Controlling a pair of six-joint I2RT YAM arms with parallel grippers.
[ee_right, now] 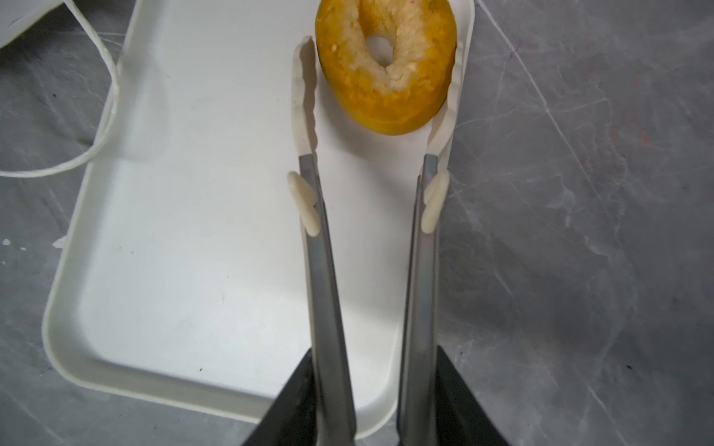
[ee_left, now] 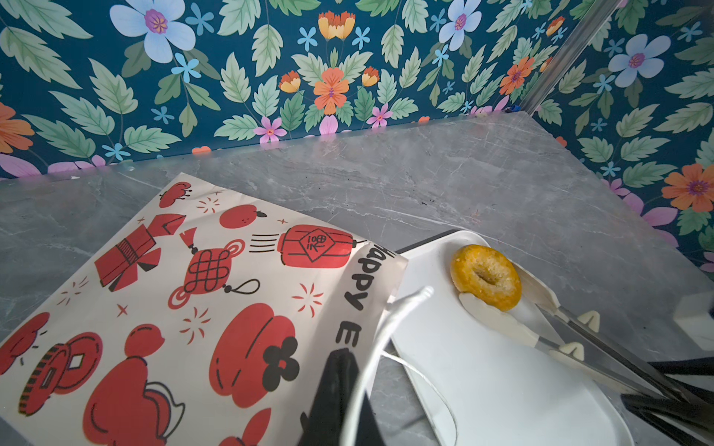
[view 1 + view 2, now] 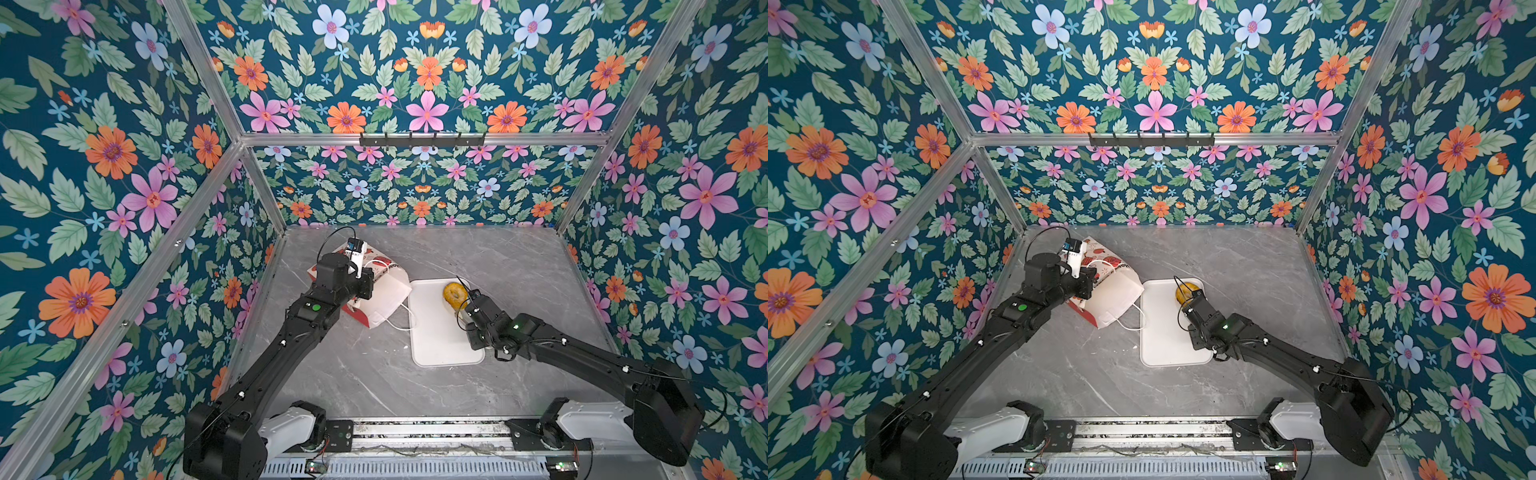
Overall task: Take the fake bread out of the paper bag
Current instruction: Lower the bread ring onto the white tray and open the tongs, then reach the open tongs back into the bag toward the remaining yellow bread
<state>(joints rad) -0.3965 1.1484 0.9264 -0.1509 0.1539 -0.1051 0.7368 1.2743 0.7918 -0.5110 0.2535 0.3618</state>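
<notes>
- The paper bag (image 3: 384, 297) lies on its side on the gray table (image 3: 374, 382), toward the left. Its side is white with red pictures and black letters. Its open end faces the white tray (image 3: 436, 345).
- The tray lies flat just beside the bag, to the right of it. A loop of the bag's white cord handle (image 3: 405, 322) rests on the table, against the tray's edge.
- One piece of fake bread shows. It is a yellow, ring-shaped bagel (image 3: 454, 293). It is out of the bag and lies flat on the tray, near the far right corner.
- The right gripper (image 1: 374, 409) is clamped on a pair of metal tongs (image 1: 322, 270) with white tips. Its black fingers press on the outer sides of the two tong arms.
- The tongs reach out over the tray, and the bagel sits between the two white tips.
- In the right wrist view, one tip is a tiny bit away from the bagel, with a thin strip of tray between them. The other tip is right by the bagel's side. I cannot tell if it touches.
- The left gripper (image 3: 365, 286) hangs over the bag, near its open end. It is squeezed tight.
- In the left wrist view, a blurry white cord runs right by its black finger (image 2: 336, 386). I cannot tell if it pinches the cord or the paper.
- Walls with big flowers stand around the table.
</notes>
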